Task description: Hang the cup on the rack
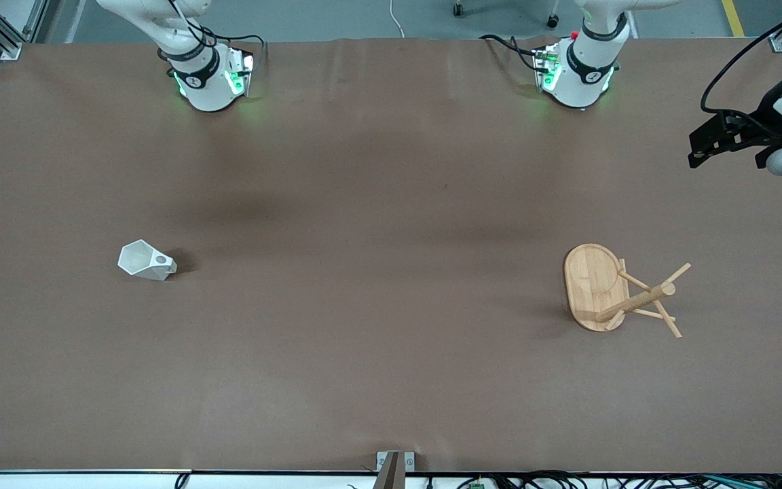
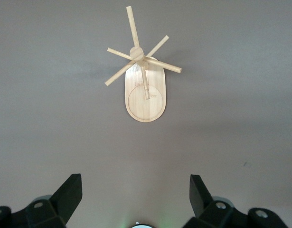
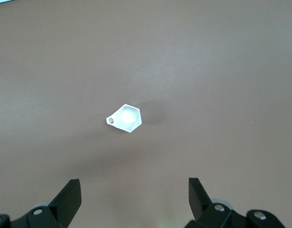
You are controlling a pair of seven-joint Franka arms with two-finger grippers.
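Cup [image 1: 146, 261] upright at table [image 1: 391, 380] 9 o'clock, rack [image 1: 611, 291] at 3, both grippers high with jaws open and empty; risk: jaws slipping off angled facets, cup tipping.

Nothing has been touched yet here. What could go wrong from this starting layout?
1. The cup stands at the right arm's end of the table and the rack at the left arm's end, so a long carry or handover may be needed.
2. The cup's handle hole is small and the pegs thin, so threading could miss and tip the rack.
3. Both the right gripper and the left gripper hang open high above, so descent must be accurate.
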